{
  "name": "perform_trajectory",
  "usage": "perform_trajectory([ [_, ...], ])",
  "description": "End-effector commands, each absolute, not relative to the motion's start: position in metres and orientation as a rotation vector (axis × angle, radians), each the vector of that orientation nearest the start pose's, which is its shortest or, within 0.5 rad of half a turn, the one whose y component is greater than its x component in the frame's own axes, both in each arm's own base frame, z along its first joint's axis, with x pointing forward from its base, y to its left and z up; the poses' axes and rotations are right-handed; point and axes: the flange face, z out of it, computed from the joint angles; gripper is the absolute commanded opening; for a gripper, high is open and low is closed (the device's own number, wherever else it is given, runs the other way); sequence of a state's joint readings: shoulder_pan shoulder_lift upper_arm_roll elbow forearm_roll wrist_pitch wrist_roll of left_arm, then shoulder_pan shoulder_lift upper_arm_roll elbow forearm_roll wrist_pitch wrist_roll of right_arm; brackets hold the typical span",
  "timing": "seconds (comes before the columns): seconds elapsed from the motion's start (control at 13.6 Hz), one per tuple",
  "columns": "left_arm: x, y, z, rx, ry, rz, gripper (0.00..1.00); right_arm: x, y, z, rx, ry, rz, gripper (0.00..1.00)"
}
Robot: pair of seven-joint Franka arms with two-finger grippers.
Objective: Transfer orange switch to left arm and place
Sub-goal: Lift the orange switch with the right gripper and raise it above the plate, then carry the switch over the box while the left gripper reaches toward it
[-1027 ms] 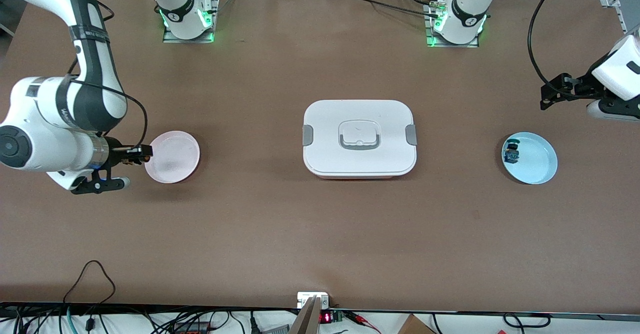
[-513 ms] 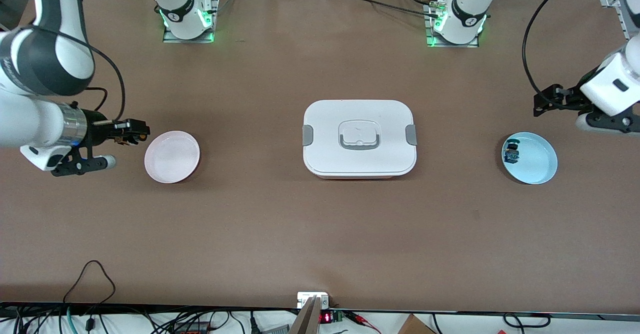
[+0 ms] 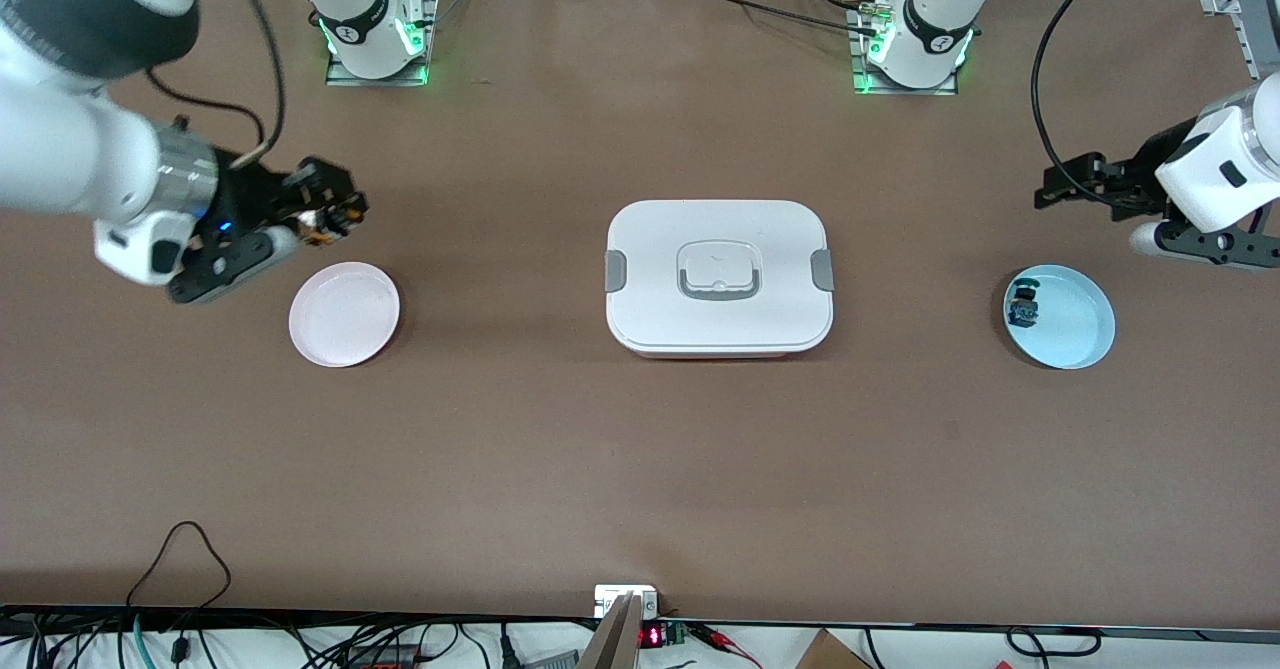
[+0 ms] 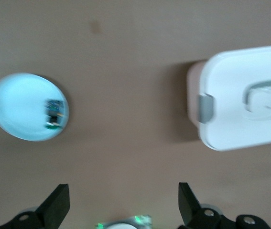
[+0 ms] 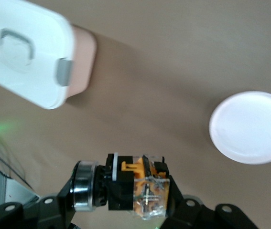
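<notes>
The right gripper (image 3: 335, 211), at the front view's upper left, is pinching the orange switch (image 5: 137, 188) above the bare table beside the pink plate (image 3: 344, 314). It should be carrying it high around the box (image 3: 718, 277) toward the left gripper (image 3: 1062, 189), whose fingers are spread. Since half a second ago it is rising off the plate's edge.

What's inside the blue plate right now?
On the blue plate, near its rim toward the box, lies one small switch with blue-green parts; its underside is hidden. Nothing else.
</notes>
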State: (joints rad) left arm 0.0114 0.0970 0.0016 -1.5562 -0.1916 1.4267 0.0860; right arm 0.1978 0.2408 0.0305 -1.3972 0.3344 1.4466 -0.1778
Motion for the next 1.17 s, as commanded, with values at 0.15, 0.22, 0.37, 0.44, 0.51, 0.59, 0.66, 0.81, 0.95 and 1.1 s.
perform_trajectory([
  [0.15, 0.555, -0.021, 0.564, -3.616, -0.045, 0.600, 1.00, 0.569, 0.215, 0.602, -2.428, -0.868, 0.122, 0.00],
  [0.22, 0.554, -0.025, 0.563, -3.672, -0.099, 0.647, 1.00, 0.569, 0.219, 0.602, -2.341, -0.951, 0.084, 0.00],
  [0.37, 0.554, -0.039, 0.564, -3.755, -0.209, 0.749, 1.00, 0.576, 0.229, 0.598, -2.201, -1.083, -0.017, 0.00],
  [0.44, 0.554, -0.049, 0.561, -3.801, -0.326, 0.856, 1.00, 0.577, 0.243, 0.595, -2.126, -1.161, -0.081, 0.00],
  [0.51, 0.554, -0.056, 0.560, -3.847, -0.409, 0.947, 1.00, 0.580, 0.256, 0.592, -2.065, -1.229, -0.145, 0.00],
  [0.59, 0.554, -0.061, 0.557, -3.891, -0.461, 1.031, 1.00, 0.574, 0.272, 0.598, -1.990, -1.306, -0.229, 0.00],
  [0.66, 0.554, -0.068, 0.554, -3.943, -0.487, 1.111, 1.00, 0.568, 0.293, 0.602, -1.955, -1.351, -0.292, 0.00],
  [0.81, 0.555, -0.078, 0.552, -4.013, -0.620, 1.263, 1.00, 0.567, 0.308, 0.601, -1.934, -1.370, -0.324, 0.00],
  [0.95, 0.556, -0.095, 0.545, -4.070, -0.752, 1.337, 1.00, 0.560, 0.329, 0.607, -1.871, -1.389, -0.361, 0.00],
  [1.1, 0.545, -0.124, 0.540, -4.116, -0.901, 1.345, 1.00, 0.557, 0.343, 0.606, -1.724, -1.399, -0.435, 0.00],
])
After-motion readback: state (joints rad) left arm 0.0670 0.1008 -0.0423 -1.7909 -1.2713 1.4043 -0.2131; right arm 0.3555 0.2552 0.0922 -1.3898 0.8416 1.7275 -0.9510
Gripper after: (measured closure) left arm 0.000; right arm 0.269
